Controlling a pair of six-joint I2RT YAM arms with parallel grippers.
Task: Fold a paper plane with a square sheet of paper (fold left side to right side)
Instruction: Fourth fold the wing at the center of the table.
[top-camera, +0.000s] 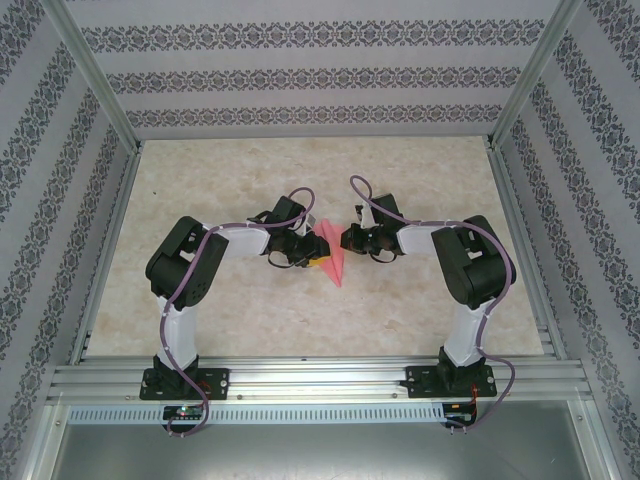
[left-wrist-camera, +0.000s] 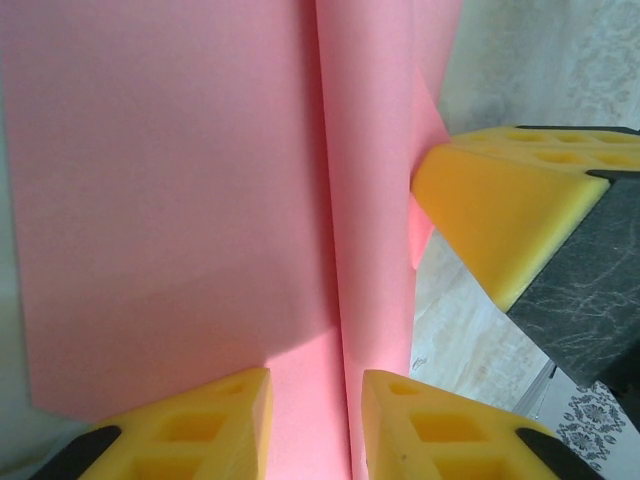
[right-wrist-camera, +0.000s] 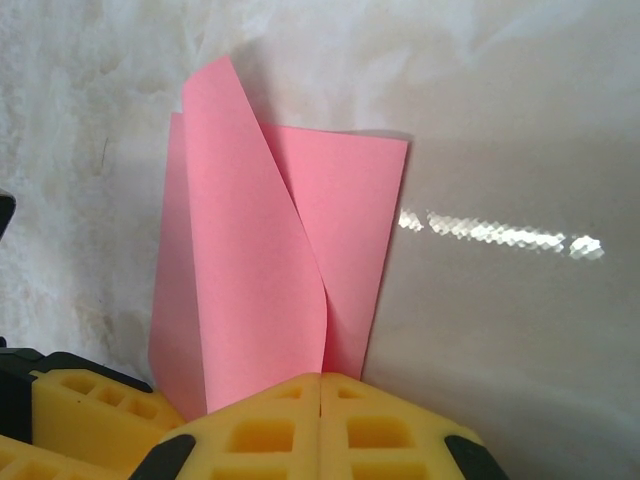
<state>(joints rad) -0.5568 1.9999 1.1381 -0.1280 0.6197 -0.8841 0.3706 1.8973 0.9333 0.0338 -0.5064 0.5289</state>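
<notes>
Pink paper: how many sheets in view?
1. The sheet of paper, partly folded, is mid-table: the right end effector pinches one edge, and the left end effector straddles it. More could be hidden underneath.

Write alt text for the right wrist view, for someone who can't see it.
The right claw, two yellow foam fingers pressed together at bottom centre, pinches the lower edge of a partly folded salmon-pink sheet of paper that rises from it, one flap curling over the rest. Behind lies the pale marbled tabletop with a streak of glare.

Left wrist view: paper plane (left-wrist-camera: 180, 200) cut off at top; lower end hidden behind left pincer (right-wrist-camera: 320, 382).
</notes>
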